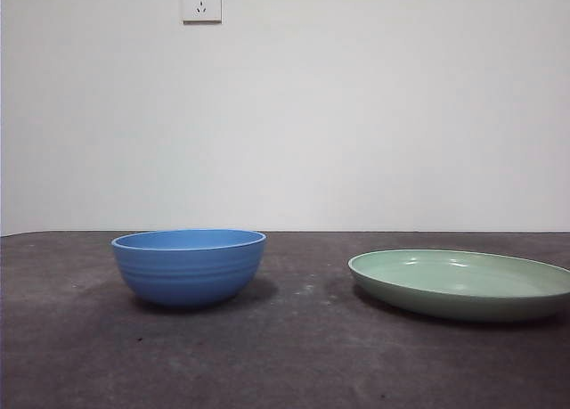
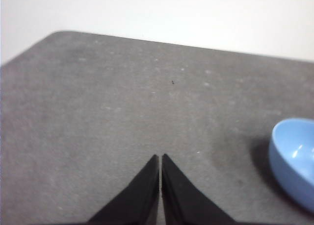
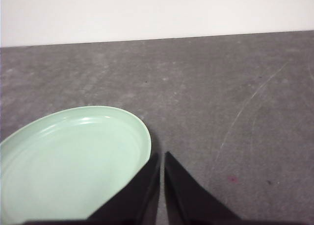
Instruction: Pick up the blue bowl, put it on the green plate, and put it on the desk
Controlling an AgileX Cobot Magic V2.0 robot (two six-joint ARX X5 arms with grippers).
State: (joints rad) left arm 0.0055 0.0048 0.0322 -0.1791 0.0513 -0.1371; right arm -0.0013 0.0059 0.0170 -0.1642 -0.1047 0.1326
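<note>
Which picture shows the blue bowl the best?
The front view: the whole blue bowl stands upright on the desk, ridges showing. The left wrist view catches only part of it at the picture's edge. The right wrist view misses it.

- the blue bowl (image 1: 189,266) is medium blue with faint horizontal ridges.
- the green plate (image 1: 463,285) is pale mint green.
- the desk (image 1: 294,355) is dark grey-brown with pale scuffs.

Left gripper (image 2: 160,157), right gripper (image 3: 162,155), matte black tapered pointed jaws
</note>
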